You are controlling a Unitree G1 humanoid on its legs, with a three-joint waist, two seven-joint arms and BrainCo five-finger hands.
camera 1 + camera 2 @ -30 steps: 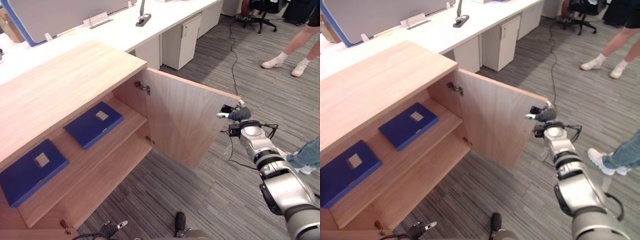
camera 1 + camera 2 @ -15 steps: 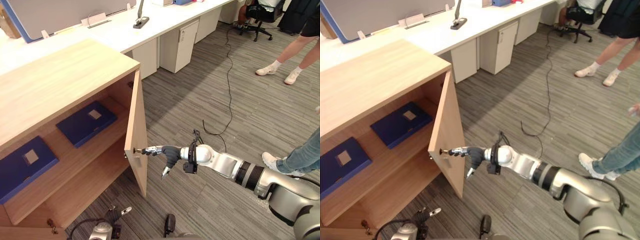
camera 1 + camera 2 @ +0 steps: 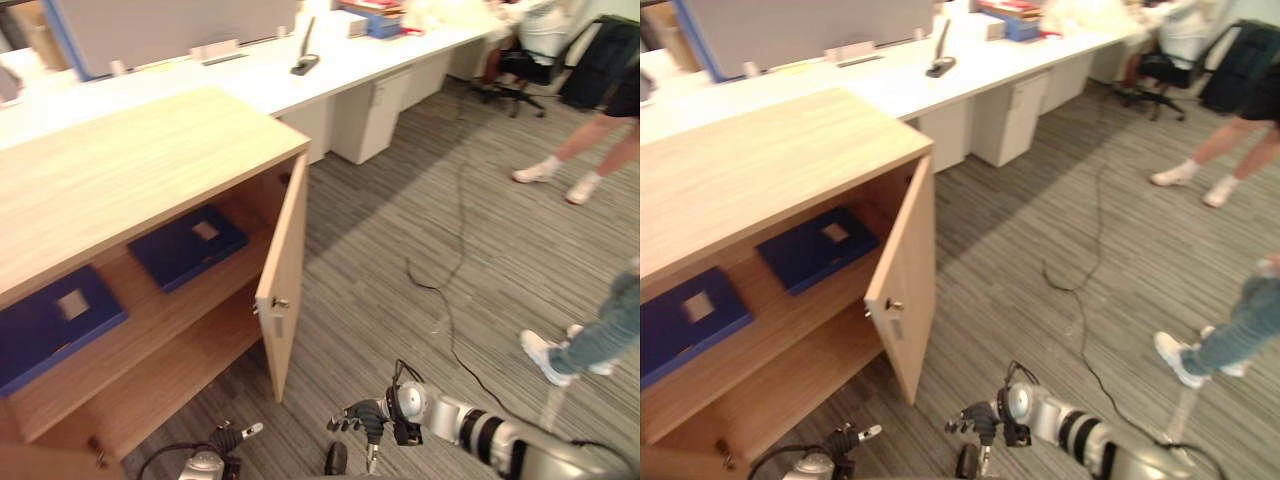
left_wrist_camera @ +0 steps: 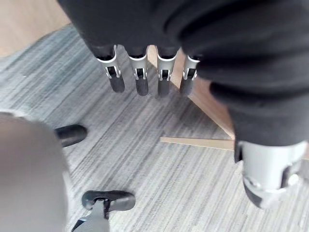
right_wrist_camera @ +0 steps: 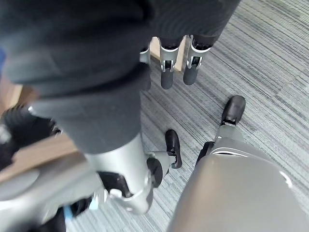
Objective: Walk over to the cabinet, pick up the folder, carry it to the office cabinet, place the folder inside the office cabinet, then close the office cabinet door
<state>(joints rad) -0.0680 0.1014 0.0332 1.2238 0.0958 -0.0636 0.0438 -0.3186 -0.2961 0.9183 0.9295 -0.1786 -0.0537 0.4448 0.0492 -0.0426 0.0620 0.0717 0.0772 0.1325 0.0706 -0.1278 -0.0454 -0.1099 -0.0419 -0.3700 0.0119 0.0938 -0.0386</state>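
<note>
Right hand [image 3: 352,419] and left hand [image 3: 228,437] are hanging low, fingers straight, holding nothing; cabinet door [image 3: 284,280] is standing half open, carpet [image 3: 380,260] beside it open. Blue folder [image 3: 188,246] is lying flat on the shelf [image 3: 150,302] inside, a second folder [image 3: 55,322] beside it; likely stiff, light, slick, best pinched at the front edge.

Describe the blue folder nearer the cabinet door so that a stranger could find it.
Find the low wooden cabinet with its door half open. Two blue folders lie on its upper shelf. Yours is the folder nearest the door, not the other folder further left.
</note>
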